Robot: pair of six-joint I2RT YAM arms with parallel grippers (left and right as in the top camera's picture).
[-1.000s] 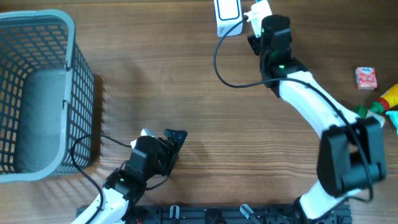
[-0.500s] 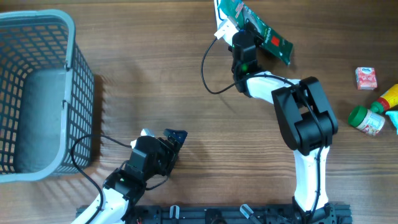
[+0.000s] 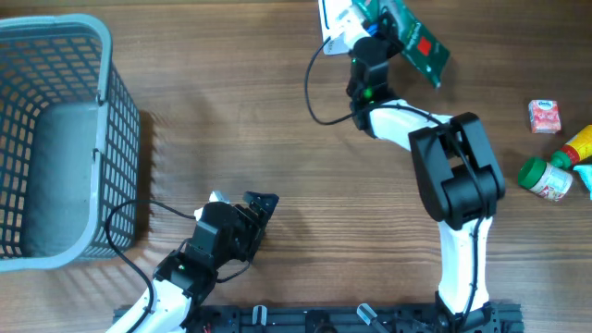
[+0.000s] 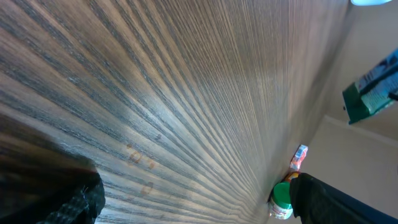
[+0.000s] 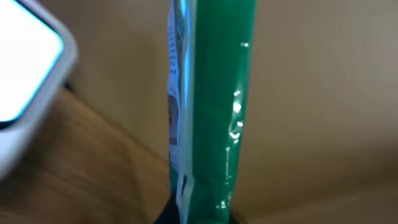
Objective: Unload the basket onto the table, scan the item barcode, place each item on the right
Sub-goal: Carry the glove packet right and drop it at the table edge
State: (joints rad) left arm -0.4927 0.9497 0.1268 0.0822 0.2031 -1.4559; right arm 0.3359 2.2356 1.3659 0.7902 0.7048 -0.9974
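Your right claw pinches the green packet at the far edge of the worktop, just beside the white scanner; your left claw stands spread wide near the front, the basket to its left.

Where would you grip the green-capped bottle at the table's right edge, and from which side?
Take the green-capped bottle across its labelled body, just behind the cap, coming from above. It seems to lie on its side, cap toward the middle of the table, so jaws set across its length should close on the round sides. A yellow item crowds its far end.
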